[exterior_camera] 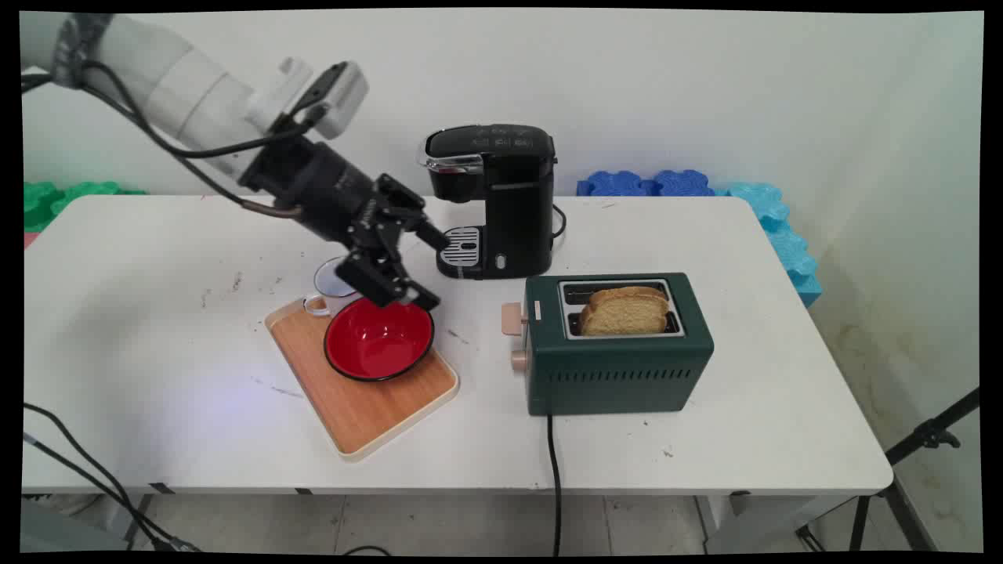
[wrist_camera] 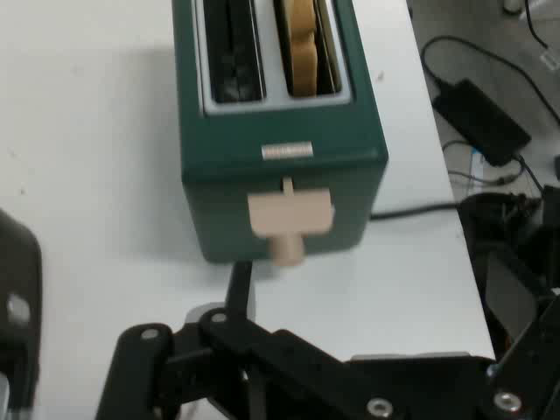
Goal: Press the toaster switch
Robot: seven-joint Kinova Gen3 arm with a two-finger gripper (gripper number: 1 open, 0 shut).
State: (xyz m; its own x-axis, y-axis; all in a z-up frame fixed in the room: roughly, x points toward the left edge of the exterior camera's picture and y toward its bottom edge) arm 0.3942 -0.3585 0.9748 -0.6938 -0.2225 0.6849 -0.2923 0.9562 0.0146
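Note:
My gripper [exterior_camera: 439, 272] hangs open with nothing between its fingers, just above the far right rim of a red bowl [exterior_camera: 378, 338]. The bowl rests on a wooden board [exterior_camera: 376, 411]. A white enamel mug [exterior_camera: 329, 283] stands at the board's far corner, partly behind the hand. The gripper points right toward a dark green toaster [exterior_camera: 619, 360], a short gap away. Slices of bread [exterior_camera: 627, 311] stick up from the toaster's near slot. In the hand view the toaster [wrist_camera: 280, 166] is straight ahead, its beige lever [wrist_camera: 291, 214] facing me and the bread [wrist_camera: 302, 48] in the right-hand slot.
A black coffee machine [exterior_camera: 494, 200] stands just behind the gripper, and shows at the hand view's left edge [wrist_camera: 17, 297]. The toaster's black cord [exterior_camera: 552, 470] runs off the table's front edge. Blue foam mats [exterior_camera: 705, 188] and green ones [exterior_camera: 63, 196] lie behind the table.

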